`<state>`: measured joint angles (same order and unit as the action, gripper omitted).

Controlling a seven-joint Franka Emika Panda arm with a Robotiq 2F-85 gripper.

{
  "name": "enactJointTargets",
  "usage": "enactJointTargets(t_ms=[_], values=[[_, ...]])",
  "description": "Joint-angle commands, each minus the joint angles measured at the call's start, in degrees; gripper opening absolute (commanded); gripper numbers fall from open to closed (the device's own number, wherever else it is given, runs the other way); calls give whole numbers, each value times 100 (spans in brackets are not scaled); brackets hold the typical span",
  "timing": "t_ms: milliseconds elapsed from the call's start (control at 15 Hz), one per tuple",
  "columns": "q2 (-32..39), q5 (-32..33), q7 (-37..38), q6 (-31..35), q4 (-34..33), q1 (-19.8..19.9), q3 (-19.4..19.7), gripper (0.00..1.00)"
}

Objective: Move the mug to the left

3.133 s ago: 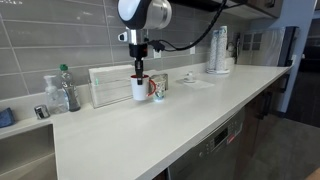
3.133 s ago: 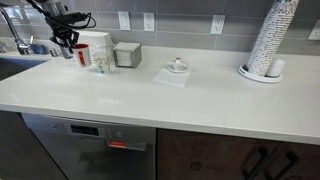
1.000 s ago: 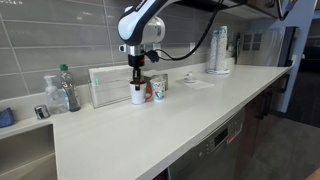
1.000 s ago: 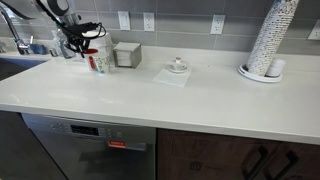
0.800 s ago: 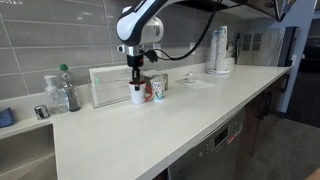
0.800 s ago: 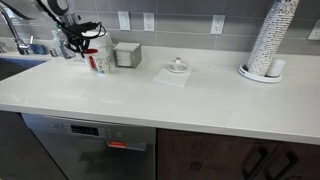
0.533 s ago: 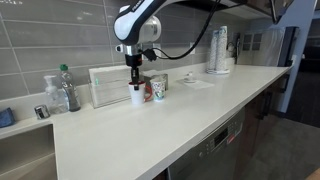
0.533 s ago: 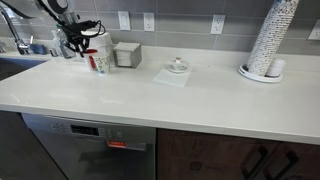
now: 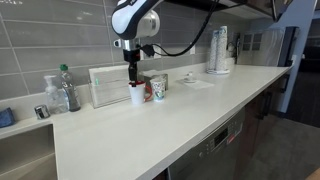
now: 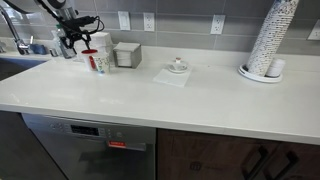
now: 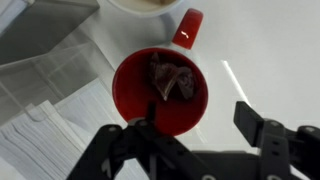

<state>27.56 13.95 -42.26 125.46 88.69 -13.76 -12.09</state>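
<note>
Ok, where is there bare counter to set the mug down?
Bare: the strip between the bottle and the mug, and the whole front of the counter. Crowded: the patterned cup stands tight beside the mug.

Mug [image 9: 137, 95] sits on the tabletop [image 9: 150, 135] close to the back wall, with a smaller cup [image 9: 158, 90] just beside it, a flat rack [image 9: 108, 85] behind both and a bottle [image 9: 66, 90] further along toward the sink [image 9: 25, 150]; the tool [image 9: 134, 76] hangs directly above the mug. In an exterior view, running away from the cup: a box [image 10: 126, 55], a saucer [image 10: 177, 67] on a napkin [image 10: 172, 77], then a stack of cups [image 10: 270, 40] at the far end, with a dishwasher [image 10: 88, 140] under the tabletop. Wrist view: a small item [image 11: 172, 78] lies inside the mug, the handle [image 11: 187, 28] points toward the cup's rim, and papers [image 11: 50, 115] lie beside the mug.
</note>
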Motion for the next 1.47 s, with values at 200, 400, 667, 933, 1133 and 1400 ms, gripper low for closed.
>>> enactJointTargets(t_ms=[200, 400, 667, 933, 1133, 1400], values=[[-1248, -895, 373, 1438, 1713, 504, -221, 100], [-1957, -1513, 247, 2010, 2546, 752, -255, 100], [-3068, -2709, -246, 1483, 3293, 995, -95, 100], [-4035, -3278, -309, -202, 3425, 965, 618, 100], [-4473, -2925, 334, -1588, 3206, 1125, 1048, 100], [-4666, -2696, 1199, -2748, 2859, 1280, 1428, 100]])
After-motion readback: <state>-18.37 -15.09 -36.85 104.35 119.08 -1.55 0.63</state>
